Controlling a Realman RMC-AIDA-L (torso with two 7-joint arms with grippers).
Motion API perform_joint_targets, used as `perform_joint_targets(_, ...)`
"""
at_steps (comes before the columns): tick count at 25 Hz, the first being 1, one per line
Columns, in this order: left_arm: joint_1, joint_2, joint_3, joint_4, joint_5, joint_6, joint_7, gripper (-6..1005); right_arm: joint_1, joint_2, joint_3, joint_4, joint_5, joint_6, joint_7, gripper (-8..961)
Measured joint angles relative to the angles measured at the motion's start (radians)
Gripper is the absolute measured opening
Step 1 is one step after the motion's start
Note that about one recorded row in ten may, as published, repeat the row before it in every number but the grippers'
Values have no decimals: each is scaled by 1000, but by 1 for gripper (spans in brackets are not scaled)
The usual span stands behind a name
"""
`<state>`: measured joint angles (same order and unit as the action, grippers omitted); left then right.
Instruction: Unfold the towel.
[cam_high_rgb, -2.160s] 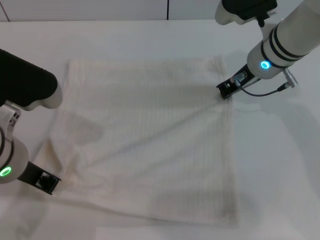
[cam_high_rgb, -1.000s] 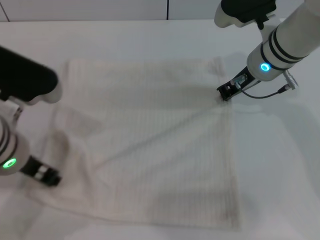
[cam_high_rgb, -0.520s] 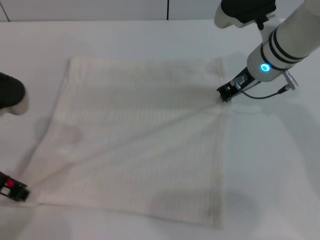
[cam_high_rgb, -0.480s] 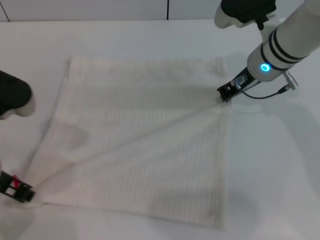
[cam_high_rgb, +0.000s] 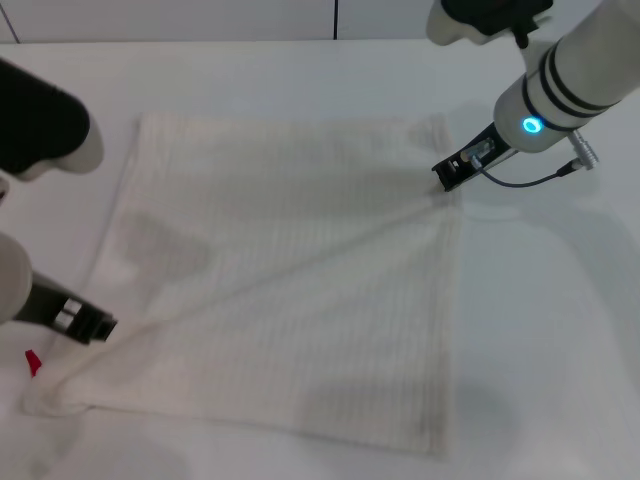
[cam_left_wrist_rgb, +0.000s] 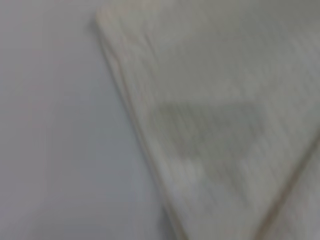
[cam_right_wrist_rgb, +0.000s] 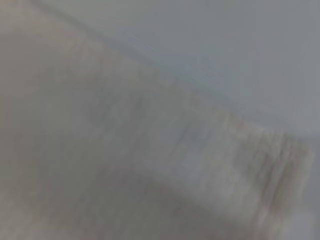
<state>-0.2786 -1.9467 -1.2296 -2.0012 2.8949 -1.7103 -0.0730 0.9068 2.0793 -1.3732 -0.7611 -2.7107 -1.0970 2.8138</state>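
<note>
The cream-white towel (cam_high_rgb: 290, 270) lies spread nearly flat on the white table (cam_high_rgb: 560, 330). A long crease runs across it from its right edge to its near-left corner. That corner, with the small red tag (cam_high_rgb: 32, 362), rests on the table free of any gripper. My left gripper (cam_high_rgb: 88, 324) is open just above the towel's left edge, a little beyond that corner. My right gripper (cam_high_rgb: 450, 174) is shut on the towel's right edge near its far corner. The left wrist view shows the towel's hemmed edge (cam_left_wrist_rgb: 210, 125). The right wrist view shows blurred cloth (cam_right_wrist_rgb: 100, 150).
The towel lies on bare white table, which also shows in the left wrist view (cam_left_wrist_rgb: 50, 125). The right arm's cable (cam_high_rgb: 530, 182) hangs beside the gripper. A wall runs along the table's far edge (cam_high_rgb: 300, 20).
My left gripper pulled the near-left corner outward and toward me, flattening the towel. It then let go and moved back up and to the right. The right gripper barely moved.
</note>
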Motion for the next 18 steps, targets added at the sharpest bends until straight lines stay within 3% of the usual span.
perform_joint_targets(5,-19,-13,-58,-7,0,55,53,632,-81,4,-29,-188,15,-42,6,39)
perform_joint_targets(6,-21,-19,-83,-7,0,120,90,634,-127,5,-58,-291,37,-42,6,39)
perform_joint_targets(8,-19,-22,-95,-7,0,165,113,638,-154,5,-70,-347,46,-36,6,40)
perform_joint_targets(9,-6,-32,-122,-7,0,273,172,640,-220,4,-92,-480,56,-11,6,40)
perform_joint_targets(11,2,-39,-136,-7,0,328,205,644,-258,5,-109,-546,58,11,6,40)
perform_joint_targets(13,43,-69,-165,-8,-1,487,311,648,-340,5,-149,-673,62,69,6,41)
perform_joint_targets(14,101,-103,-184,-9,-2,663,416,650,-443,4,-201,-802,68,167,3,41)
perform_joint_targets(15,101,-103,-184,-9,-2,663,416,652,-443,4,-201,-802,68,167,3,41)
perform_joint_targets(16,144,-117,-186,-9,-3,787,469,654,-552,4,-260,-911,71,297,-5,42)
perform_joint_targets(17,185,-120,-180,-5,-3,925,506,656,-552,4,-260,-911,71,297,-5,42)
perform_joint_targets(18,214,-118,-168,0,-3,1027,518,657,-608,4,-291,-960,71,375,-8,42)
